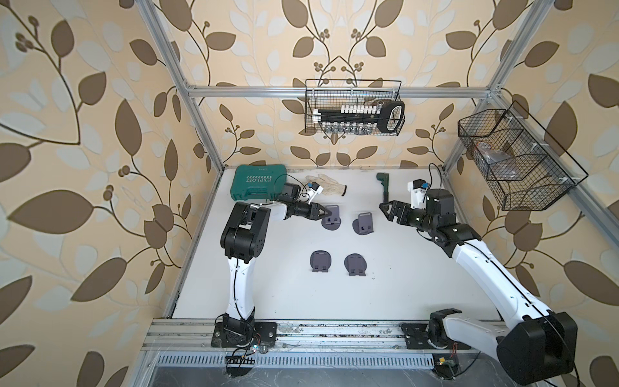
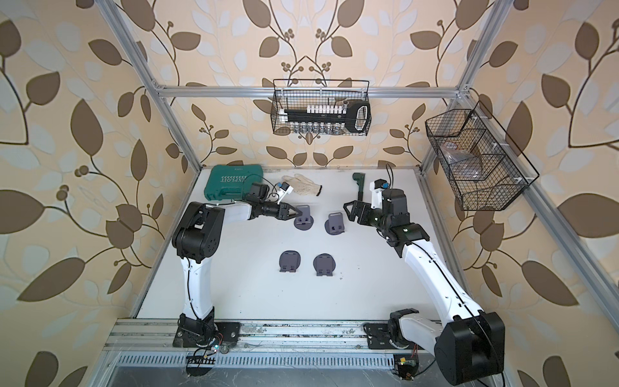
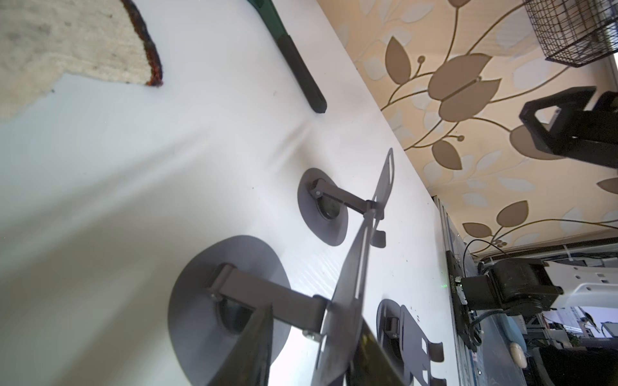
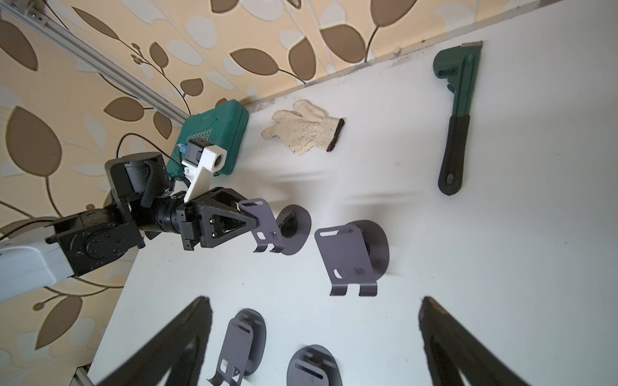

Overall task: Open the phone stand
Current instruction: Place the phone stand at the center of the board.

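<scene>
Four dark grey phone stands sit on the white table (image 1: pixel 402 284). The back left phone stand (image 1: pixel 331 217) (image 4: pixel 264 227) is raised on its hinged arm, as is the back right one (image 1: pixel 364 223) (image 4: pixel 344 254). Two front stands (image 1: pixel 321 261) (image 1: pixel 355 264) lie folded flat. My left gripper (image 1: pixel 326 212) (image 3: pixel 314 320) straddles the back left stand's plate (image 3: pixel 347 294), jaws partly open, with a gap showing beside one finger (image 3: pixel 247 351). My right gripper (image 1: pixel 384 211) (image 4: pixel 314 300) hovers wide open to the right of the back stands, holding nothing.
A green tool case (image 1: pixel 259 182), a work glove (image 1: pixel 326 186) and a green pipe wrench (image 1: pixel 383 187) lie along the back of the table. Wire baskets hang on the back wall (image 1: pixel 353 107) and on the right frame (image 1: pixel 512 160).
</scene>
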Tool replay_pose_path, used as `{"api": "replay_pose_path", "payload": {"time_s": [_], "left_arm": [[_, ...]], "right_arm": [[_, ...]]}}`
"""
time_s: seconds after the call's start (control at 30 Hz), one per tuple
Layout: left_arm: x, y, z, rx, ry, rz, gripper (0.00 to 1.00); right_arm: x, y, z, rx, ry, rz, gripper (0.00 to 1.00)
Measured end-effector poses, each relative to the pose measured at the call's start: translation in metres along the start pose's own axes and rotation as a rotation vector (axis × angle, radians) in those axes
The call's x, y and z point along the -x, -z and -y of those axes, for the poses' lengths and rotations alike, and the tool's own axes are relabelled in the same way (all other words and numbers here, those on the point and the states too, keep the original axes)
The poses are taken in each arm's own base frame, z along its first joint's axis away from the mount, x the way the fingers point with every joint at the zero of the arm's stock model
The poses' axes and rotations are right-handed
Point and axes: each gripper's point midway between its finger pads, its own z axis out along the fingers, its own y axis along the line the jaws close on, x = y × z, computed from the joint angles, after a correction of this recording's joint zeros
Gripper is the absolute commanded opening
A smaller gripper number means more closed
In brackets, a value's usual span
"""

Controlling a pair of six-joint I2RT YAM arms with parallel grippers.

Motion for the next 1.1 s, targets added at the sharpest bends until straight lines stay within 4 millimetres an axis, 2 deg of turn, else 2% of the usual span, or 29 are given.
{"api": "replay_pose_path", "payload": {"time_s": [0.1, 0.17, 0.37, 0.5, 0.6, 0.77, 0.83, 0.97, 1.1], "left_arm": [[0.005, 0.008, -0.002, 0.067, 0.025, 0.022, 0.4], [0.015, 0.017, 0.0, 0.108, 0.034, 0.051, 0.47], [0.045, 0.05, 0.016, 0.274, 0.084, 0.155, 0.48], [0.041, 0.067, 0.027, 0.355, 0.143, 0.171, 0.47], [0.014, 0.07, 0.042, 0.382, 0.183, 0.149, 0.47], [-0.066, 0.068, 0.077, 0.353, 0.253, 0.07, 0.47], [-0.087, 0.07, 0.086, 0.344, 0.273, 0.058, 0.48], [-0.111, 0.072, 0.094, 0.334, 0.296, 0.061, 0.49], [-0.133, 0.064, 0.097, 0.324, 0.319, 0.032, 0.51]], "right_arm": [[0.003, 0.012, -0.005, 0.01, 0.007, 0.021, 0.89], [0.006, 0.022, -0.009, 0.02, 0.013, 0.042, 0.89], [0.007, 0.043, -0.017, 0.035, 0.029, 0.068, 0.89], [0.001, 0.049, -0.016, 0.025, 0.036, 0.051, 0.95], [-0.004, 0.05, -0.023, 0.052, 0.059, 0.032, 0.95], [-0.016, 0.053, -0.045, 0.134, 0.086, -0.026, 0.89], [-0.018, 0.053, -0.048, 0.153, 0.084, -0.036, 0.87], [-0.027, 0.048, -0.055, 0.187, 0.069, -0.083, 0.82], [-0.043, 0.039, -0.058, 0.198, 0.061, -0.135, 0.86]]}}
